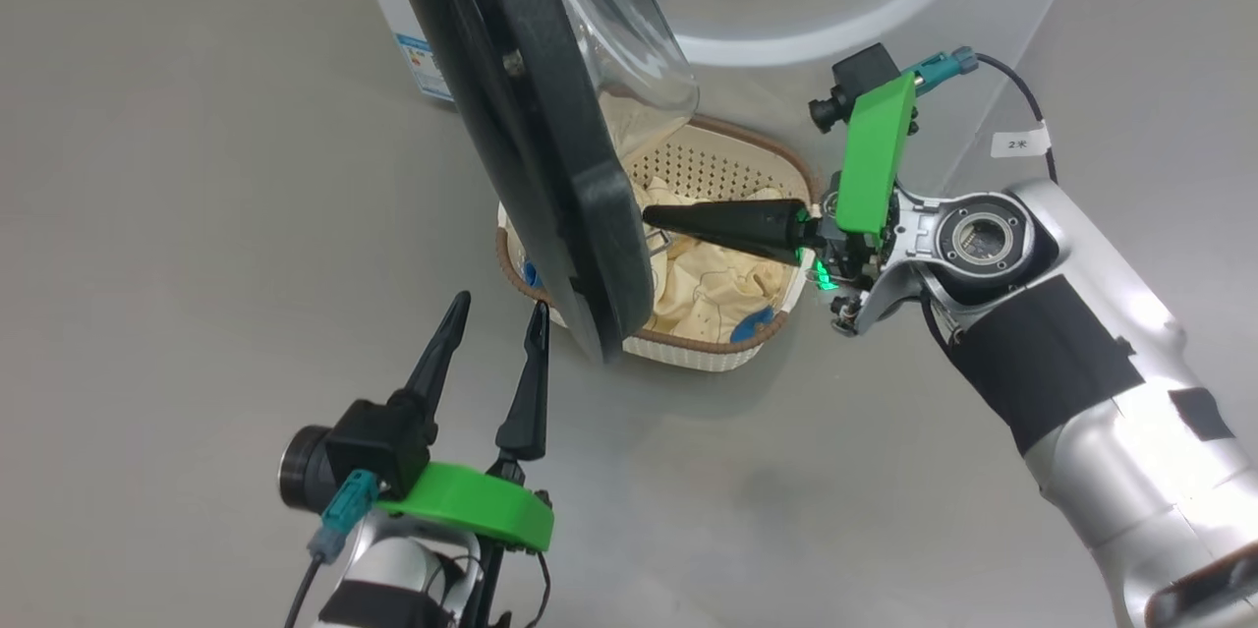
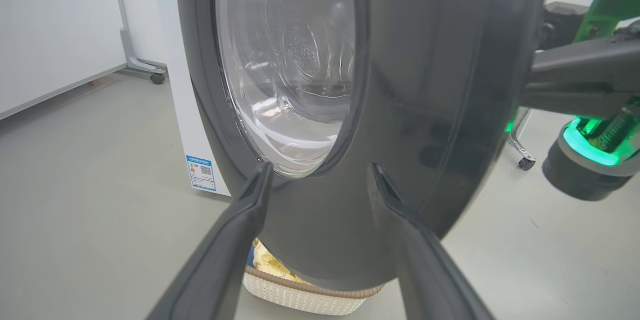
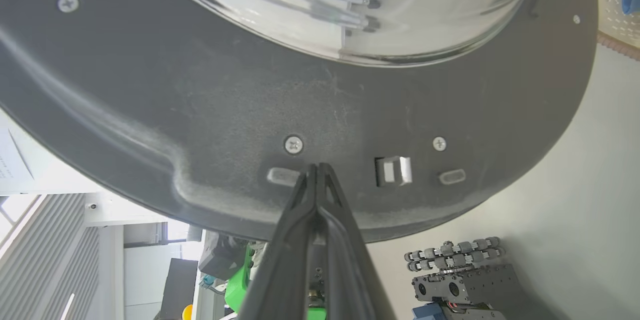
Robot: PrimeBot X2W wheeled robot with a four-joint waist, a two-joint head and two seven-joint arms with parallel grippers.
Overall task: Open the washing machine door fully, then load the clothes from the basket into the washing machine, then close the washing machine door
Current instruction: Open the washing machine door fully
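A bare grey floor (image 1: 147,264) is seen from above, with the white washing machine (image 1: 835,28) at the top. Left of the washing machine door (image 1: 531,146), the left fingers (image 1: 435,368) are spread wide and empty. Their tips are aimed at the door's outer face and lie close to it, though contact cannot be made out. The door is swung partly out and hangs over the basket (image 1: 688,353), which is set on the floor beneath it, presumably to keep the reach to the drum short. The clothes (image 1: 708,289) are heaped inside the basket. Right of the door, the right fingers (image 1: 727,225) are pressed together, holding nothing. Their tips are set against the door's inner face near its rim, seemingly to push it wider.
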